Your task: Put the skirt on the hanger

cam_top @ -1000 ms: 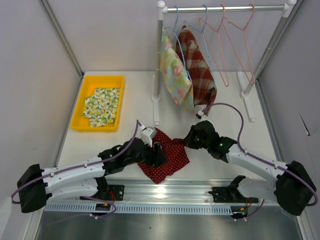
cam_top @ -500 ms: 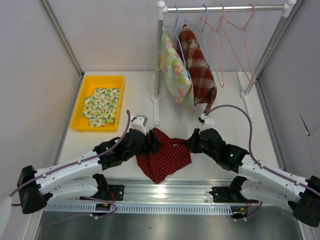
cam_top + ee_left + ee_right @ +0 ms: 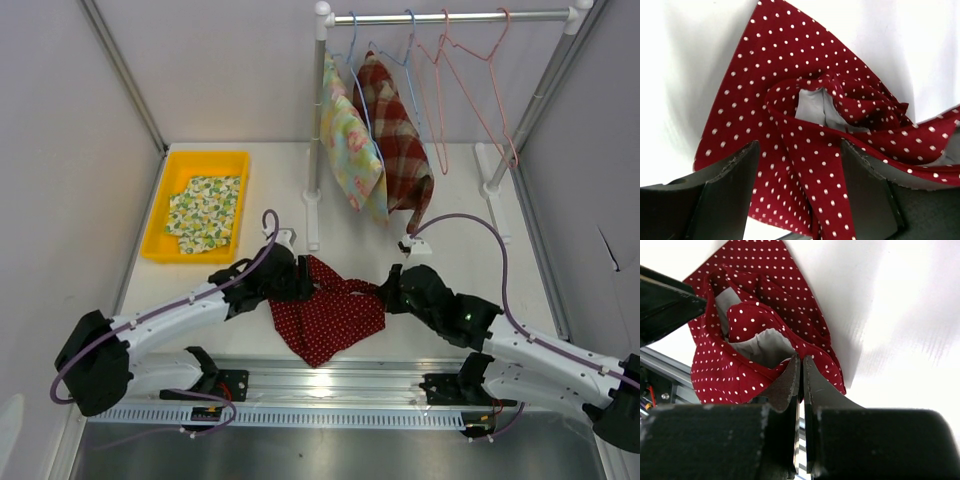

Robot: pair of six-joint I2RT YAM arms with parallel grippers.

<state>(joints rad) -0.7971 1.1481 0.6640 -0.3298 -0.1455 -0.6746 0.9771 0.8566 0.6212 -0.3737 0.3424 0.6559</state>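
On the table (image 3: 460,215) the rack (image 3: 450,17) stands at the far side, and its free pink hangers (image 3: 470,70) hang beyond the right arm. The red dotted skirt (image 3: 335,318) lies near the front edge, stretched sideways between both grippers. The right gripper (image 3: 386,292) is closed on its right edge. The left gripper (image 3: 300,282) stands open astride the left corner. The right arm seems nearer to the hangers.

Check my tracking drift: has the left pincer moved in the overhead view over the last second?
Yes. The left pincer shifted away from the front rail, toward the yellow tray.
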